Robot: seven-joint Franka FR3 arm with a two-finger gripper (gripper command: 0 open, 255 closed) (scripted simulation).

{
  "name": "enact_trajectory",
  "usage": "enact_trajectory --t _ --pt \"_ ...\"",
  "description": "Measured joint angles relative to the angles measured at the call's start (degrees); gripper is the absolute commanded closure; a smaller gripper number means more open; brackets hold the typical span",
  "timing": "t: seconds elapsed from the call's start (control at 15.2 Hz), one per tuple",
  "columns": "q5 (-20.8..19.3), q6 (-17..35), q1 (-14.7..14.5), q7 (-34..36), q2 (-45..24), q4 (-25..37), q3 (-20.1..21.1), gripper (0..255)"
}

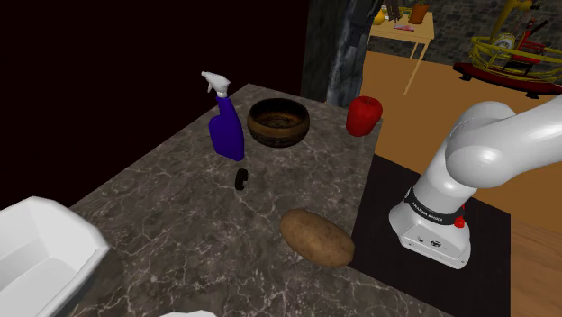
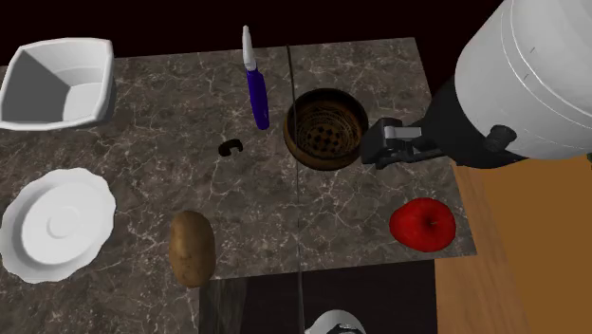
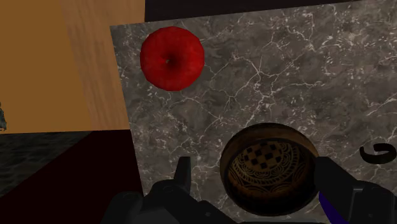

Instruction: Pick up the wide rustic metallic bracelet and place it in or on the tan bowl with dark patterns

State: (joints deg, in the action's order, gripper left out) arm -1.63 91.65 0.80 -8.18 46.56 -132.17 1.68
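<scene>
Lower left of the shoulder view, nearest: white angular tub (image 1: 36, 257) on the dark grey marble counter (image 1: 171, 225). From above, a white round scalloped plate (image 2: 19, 237) sits just beside it at the left edge of the second exterior view.

Lower right of the shoulder view: white arm (image 1: 486, 149) on its stand.

Next back, lower centre: brown oval potato (image 1: 317, 237), lying on its side, well apart from everything else.

Mid-counter: small dark open-ended metal bracelet (image 1: 241, 179), alone on the marble between the potato and the bottle. It is touched by nothing. In the wrist view it shows at the right edge, beyond the bowl.

Behind it: blue-purple spray bottle with a white trigger head (image 1: 225, 126), upright. Just to its right is the brown round bowl with a dark patterned inside (image 1: 277, 137), open side up and holding nothing.

Black two-finger gripper (image 2: 373, 150): at the bowl's right rim in the second exterior view. In the wrist view the fingers (image 3: 184, 170) stand spread, released, clasping nothing; the bowl shows between them.

Right of the bowl, near the counter's edge: red rounded fruit with a dimple (image 1: 364, 115).

Farthest: orange-brown wooden floor (image 1: 450, 81) at upper right, black area at upper left.
</scene>
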Motion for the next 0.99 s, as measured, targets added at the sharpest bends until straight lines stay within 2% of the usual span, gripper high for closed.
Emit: enact_trajectory --t 0.13,0.26,0.59,0.99 --pt "0.2 0.3 0.0 0.8 0.0 -0.4 0.6 0" --pt "1.2 1.4 -0.1 4.1 -0.2 -1.7 3.1 0" --pt "4.0 5.4 -0.4 13.7 -2.6 -4.6 10.4 0" --pt "6.5 10.6 -0.1 26.4 -9.7 -4.5 20.0 0"
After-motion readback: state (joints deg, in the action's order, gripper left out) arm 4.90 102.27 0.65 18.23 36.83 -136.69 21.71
